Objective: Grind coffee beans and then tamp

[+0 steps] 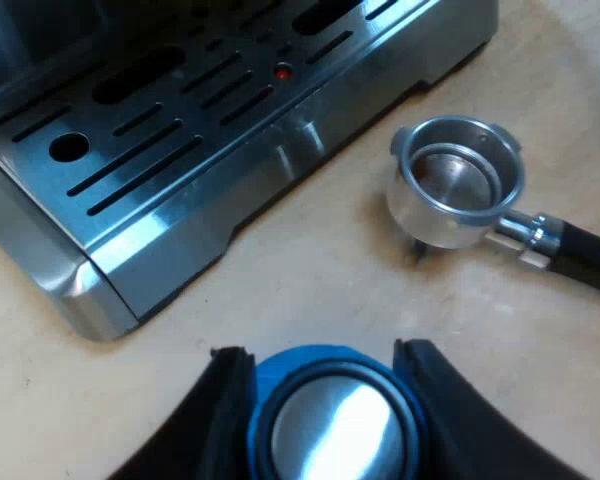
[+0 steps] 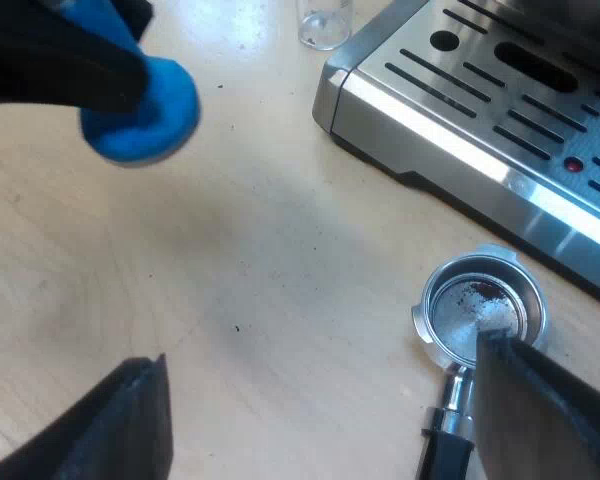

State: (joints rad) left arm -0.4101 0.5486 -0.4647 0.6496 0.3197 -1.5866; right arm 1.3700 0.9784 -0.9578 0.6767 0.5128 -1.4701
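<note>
L gripper (image 1: pixel 322 352) pinches blue tamper (image 1: pixel 330 425), a finger each side, its shiny metal face showing. Ahead of it, apart, holder (image 1: pixel 458 180) lies loose on table (image 1: pixel 310 275), just off espresso machine (image 1: pixel 180 150), whose slotted tray has a red dot. R gripper (image 2: pixel 322 350) is spread wide w/ nothing between. Holder's basket, w/ dark coffee specks, sits by one R finger. Measuring glass (image 2: pixel 324 22) stands farther off at machine's corner.
</note>
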